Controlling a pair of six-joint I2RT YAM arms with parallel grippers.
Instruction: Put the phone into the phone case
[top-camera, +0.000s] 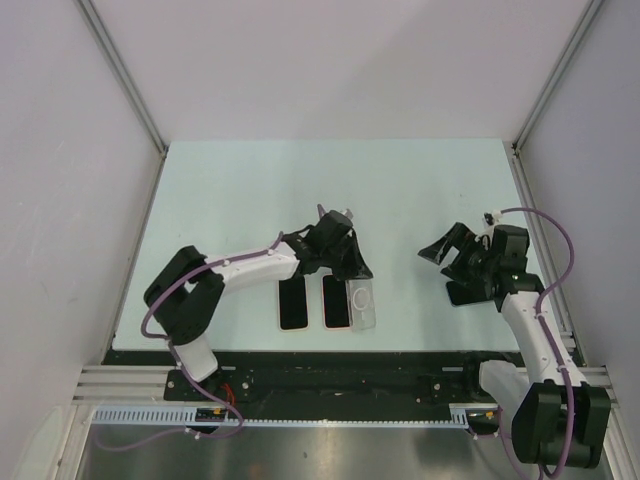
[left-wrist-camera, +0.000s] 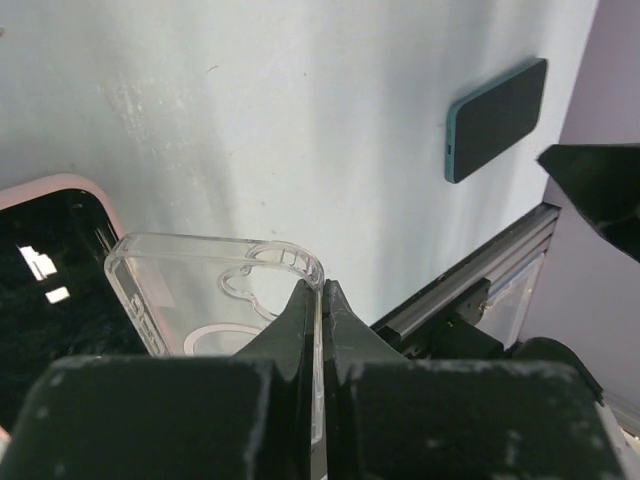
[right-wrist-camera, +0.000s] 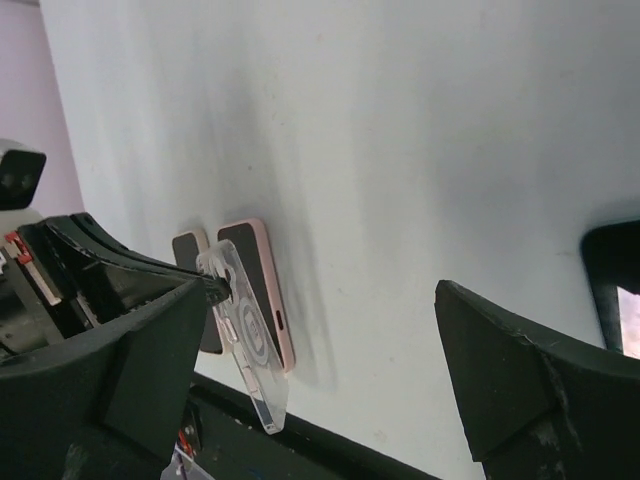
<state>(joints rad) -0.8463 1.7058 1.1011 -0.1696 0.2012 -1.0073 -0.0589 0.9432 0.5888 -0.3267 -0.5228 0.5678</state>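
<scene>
I see the left gripper pinching the clear case beside the pink phone. Right gripper spread wide

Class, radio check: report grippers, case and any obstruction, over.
Left gripper shut on clear case rim, case tipped up beside pink phone. Right gripper open, empty. Phone not yet in case. Nothing between them.

Near the front edge of the surface, two phones lie side by side: the left phone, then the middle phone just right of it. The phone case sits against the middle phone's right side. The left hand grips the case's far end, one finger on each side of its wall. Well to the right lies a third phone, just beside the right hand.
</scene>
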